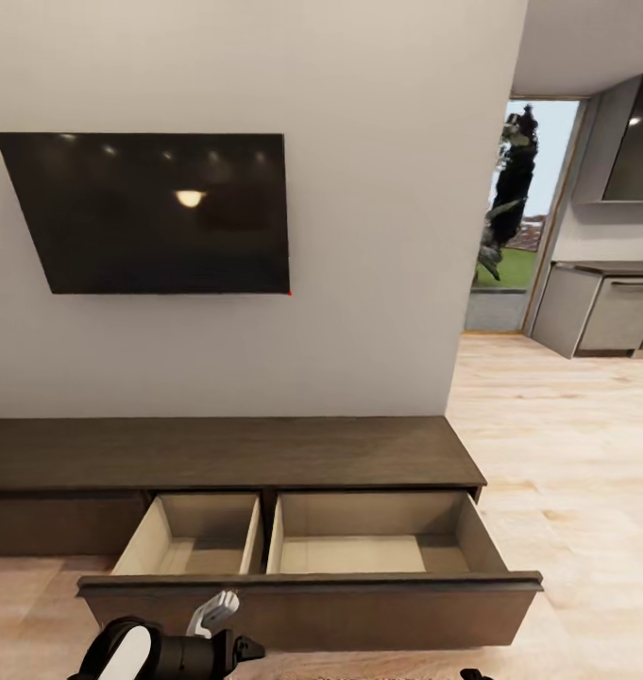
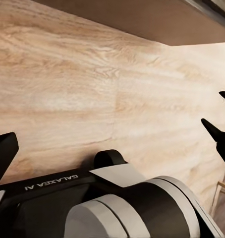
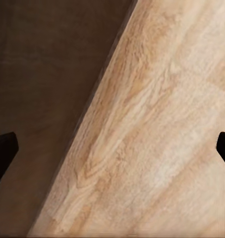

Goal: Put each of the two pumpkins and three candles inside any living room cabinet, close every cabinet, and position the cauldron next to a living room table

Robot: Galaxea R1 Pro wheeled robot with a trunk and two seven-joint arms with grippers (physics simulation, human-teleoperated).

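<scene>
The cabinet [image 1: 227, 453] stands against the wall under the television [image 1: 151, 212], its drawer [image 1: 312, 557] pulled fully out; both pale compartments look empty. Judgement: the stowing step is in hand, the store is ready, and the next move calls for fetching a pumpkin or candle.

Left pincer [image 2: 112, 144]: fingers spread wide, holding nothing, over bare floor [image 2: 92, 89]. Right pincer [image 3: 112, 148]: likewise wide and empty, beside the dark cabinet front.
</scene>
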